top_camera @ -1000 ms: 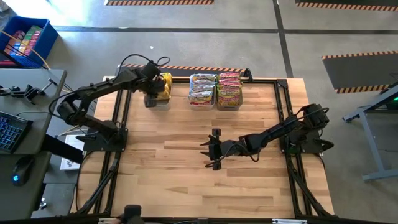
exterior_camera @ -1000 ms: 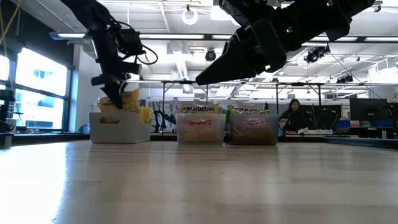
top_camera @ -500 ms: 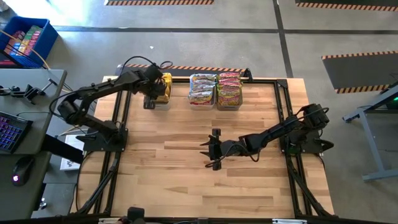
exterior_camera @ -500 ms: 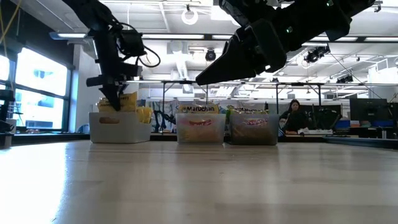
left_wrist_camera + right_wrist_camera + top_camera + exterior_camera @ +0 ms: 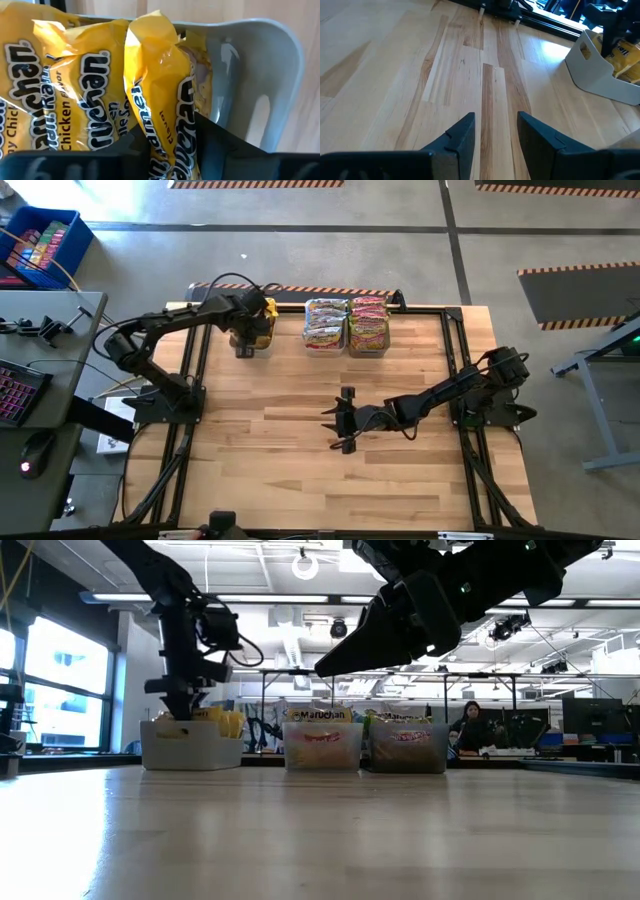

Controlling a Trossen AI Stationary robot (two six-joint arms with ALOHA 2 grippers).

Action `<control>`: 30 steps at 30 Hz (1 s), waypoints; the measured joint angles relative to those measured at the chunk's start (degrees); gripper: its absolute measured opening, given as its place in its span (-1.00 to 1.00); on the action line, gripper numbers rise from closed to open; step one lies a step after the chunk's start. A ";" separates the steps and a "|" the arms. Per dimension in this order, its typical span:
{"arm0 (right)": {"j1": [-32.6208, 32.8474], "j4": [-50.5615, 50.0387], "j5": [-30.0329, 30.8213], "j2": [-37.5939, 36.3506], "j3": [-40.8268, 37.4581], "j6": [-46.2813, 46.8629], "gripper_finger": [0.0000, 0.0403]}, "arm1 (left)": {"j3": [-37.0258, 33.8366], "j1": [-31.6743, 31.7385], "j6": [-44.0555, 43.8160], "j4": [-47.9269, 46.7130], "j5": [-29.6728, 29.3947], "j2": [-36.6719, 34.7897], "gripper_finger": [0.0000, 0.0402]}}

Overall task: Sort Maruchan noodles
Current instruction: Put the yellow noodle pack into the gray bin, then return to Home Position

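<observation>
While the left gripper [image 5: 243,340] reaches down into the pale grey plastic bin [image 5: 262,346] at the far left end of the row of three bins, its dark fingers [image 5: 220,145] stand on either side of a crinkly yellow Maruchan noodle packet [image 5: 165,110] that stands on edge with an empty gap between it and the bin's curved wall. The fingers are partly open around the packet; whether they actually press on it cannot be told. Beside it in the same bin, more yellow chicken-flavour packets [image 5: 70,95] stand upright. Next along the far edge of the light wooden table [image 5: 300,460] sits a clear plastic bin [image 5: 326,326] packed with packets bearing blue-green print, and just beside that a second clear bin [image 5: 368,326] with packets in pink-red print. The right gripper [image 5: 343,420] hovers over the bare middle of the table, well apart from the bins, its two fingers [image 5: 462,137] parted with a clear gap and nothing between them.
</observation>
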 joint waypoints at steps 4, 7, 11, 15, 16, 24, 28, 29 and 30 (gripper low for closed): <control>-0.02 0.00 -0.02 0.00 0.00 -0.42 -0.36 | 0.00 -0.74 -1.57 0.48 -0.64 -0.72 -0.39; -0.04 0.00 -0.02 0.00 0.00 -0.50 -0.36 | 0.00 -1.44 -1.66 0.64 -1.89 -1.84 -0.32; -0.04 0.00 -0.03 0.00 0.00 -0.55 -0.36 | -0.02 -2.74 -1.67 0.71 -3.20 -4.20 -0.27; -0.04 -0.23 -0.02 0.00 0.00 -0.59 -0.36 | -0.02 -4.06 -1.73 0.61 -3.33 -7.73 -0.28; -0.04 -0.41 -0.02 0.00 0.00 -0.61 -0.36 | -0.02 -4.34 -2.08 0.65 -3.33 -8.95 -0.29; 0.28 -5.43 2.38 -2.43 -0.02 -2.14 -0.36 | -0.02 -8.31 -6.76 1.74 -3.30 -21.12 -0.46; 0.40 -10.28 3.00 -6.92 -0.08 -2.57 -0.36 | -0.02 -10.40 -13.49 5.16 2.33 -27.22 -0.58; 0.39 -11.12 3.01 -8.11 -0.09 -2.66 -0.36 | -0.02 -10.75 -15.38 6.22 5.08 -28.61 -0.62; 0.38 -12.02 3.03 -9.26 -0.09 -3.05 -0.36 | -0.18 -11.08 -16.74 7.47 8.07 -29.92 -0.65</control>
